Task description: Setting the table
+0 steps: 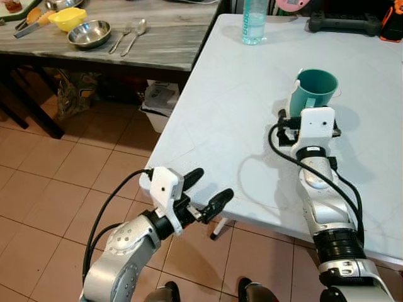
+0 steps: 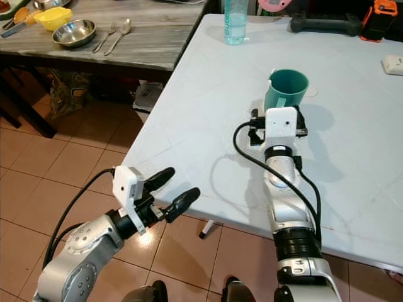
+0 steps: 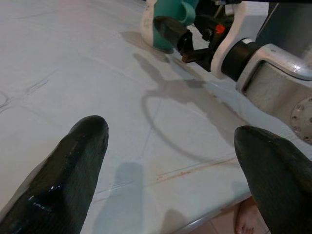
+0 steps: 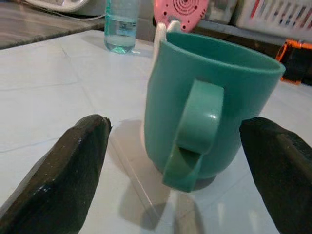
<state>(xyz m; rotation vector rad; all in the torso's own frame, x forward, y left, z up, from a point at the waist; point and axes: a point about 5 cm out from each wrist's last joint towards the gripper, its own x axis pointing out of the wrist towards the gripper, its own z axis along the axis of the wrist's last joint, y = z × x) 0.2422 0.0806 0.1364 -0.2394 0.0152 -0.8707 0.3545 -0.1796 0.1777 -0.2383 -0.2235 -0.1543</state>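
I see the mug [image 4: 209, 105] upright on the white worktop [image 1: 220, 107], my right claw [image 4: 180, 161] released just near of it, handle between its fingers. Left claw [image 1: 204, 189] released at the near edge.

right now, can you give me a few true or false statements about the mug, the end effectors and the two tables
1. The teal mug stands upright on the white table. True.
2. The right end effector is shut on the mug. False: its fingers are spread open on either side of the mug, which faces it handle first.
3. The left end effector is open near the white table's edge, holding nothing. True.
4. The water bottle lies on its side. False: it stands upright.
5. The spoon and steel bowl are on the white table. False: they sit on the wooden table.
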